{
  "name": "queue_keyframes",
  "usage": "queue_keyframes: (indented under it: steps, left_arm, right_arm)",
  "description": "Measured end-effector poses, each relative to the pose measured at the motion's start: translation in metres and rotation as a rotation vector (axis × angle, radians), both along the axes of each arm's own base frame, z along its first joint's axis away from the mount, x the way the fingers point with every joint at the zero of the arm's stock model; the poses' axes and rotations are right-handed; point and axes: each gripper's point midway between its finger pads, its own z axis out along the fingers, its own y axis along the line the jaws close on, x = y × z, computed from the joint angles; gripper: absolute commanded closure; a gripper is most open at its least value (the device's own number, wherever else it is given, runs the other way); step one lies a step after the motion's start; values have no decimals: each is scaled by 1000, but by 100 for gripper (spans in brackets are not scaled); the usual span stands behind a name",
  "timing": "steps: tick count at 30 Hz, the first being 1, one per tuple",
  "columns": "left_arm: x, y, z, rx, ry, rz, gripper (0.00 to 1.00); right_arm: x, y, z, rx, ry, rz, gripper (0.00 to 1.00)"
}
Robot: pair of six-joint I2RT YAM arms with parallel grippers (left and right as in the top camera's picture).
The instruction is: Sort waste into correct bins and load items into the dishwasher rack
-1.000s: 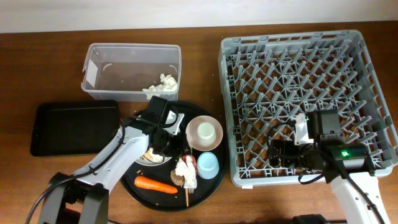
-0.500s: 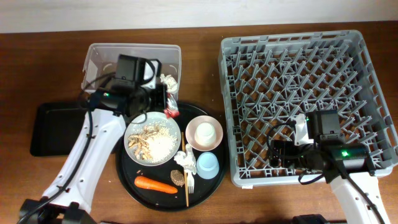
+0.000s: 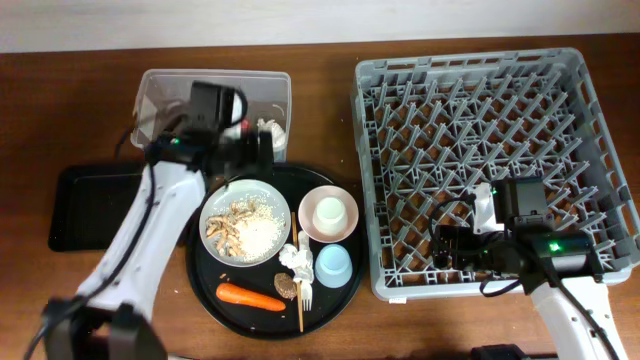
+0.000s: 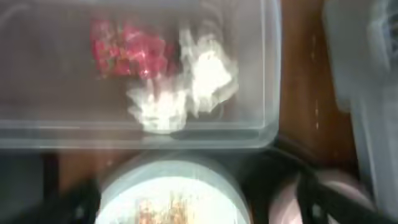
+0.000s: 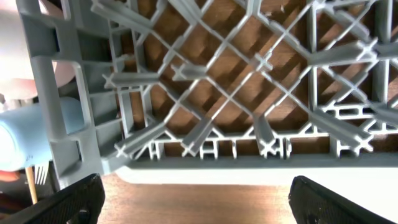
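Note:
My left gripper (image 3: 260, 152) hangs open over the near right corner of the clear tub (image 3: 165, 115). In the left wrist view the red wrapper (image 4: 127, 46) and crumpled white tissues (image 4: 186, 81) lie inside the tub (image 4: 267, 74), free of my fingers. Below it, the white plate (image 3: 247, 222) holds beige food scraps. The pinkish bowl (image 3: 329, 213), blue cup (image 3: 334, 264), carrot (image 3: 250, 297), brown lump (image 3: 284, 287), another tissue (image 3: 297, 257) and the fork (image 3: 302, 305) share the round tray. My right gripper (image 3: 445, 247) stays open and empty over the grey rack (image 3: 490, 120) near its front left corner.
The shallow black rectangular tray (image 3: 90, 205) lies left of the round black tray (image 3: 205, 290). In the right wrist view the rack's front wall (image 5: 236, 162) runs across, with bare table below and the blue cup (image 5: 31, 137) at the left.
My left arm swung from the plate up to the clear tub carrying the red wrapper, then opened; the wrapper now lies in the tub. The right arm has not moved.

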Motion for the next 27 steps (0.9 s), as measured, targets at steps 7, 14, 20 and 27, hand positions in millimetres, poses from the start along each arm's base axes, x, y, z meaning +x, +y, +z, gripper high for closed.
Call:
queue_keyframes:
  steps: [7, 14, 20, 27]
  left_arm:
    - [-119, -27, -56, -33, 396, -137, 1]
    - [-165, -56, -109, -90, 489, -249, 27]
    - [-176, -57, -117, -115, 522, -249, 47]
    - [-170, -61, -117, -126, 495, -255, 56]
  right_arm:
    - [1, 0, 0, 0, -3, 0, 2]
    - [0, 0, 0, 0, -2, 0, 2]
    - [0, 0, 0, 0, -2, 0, 2]
    - [0, 0, 0, 0, -2, 0, 2]
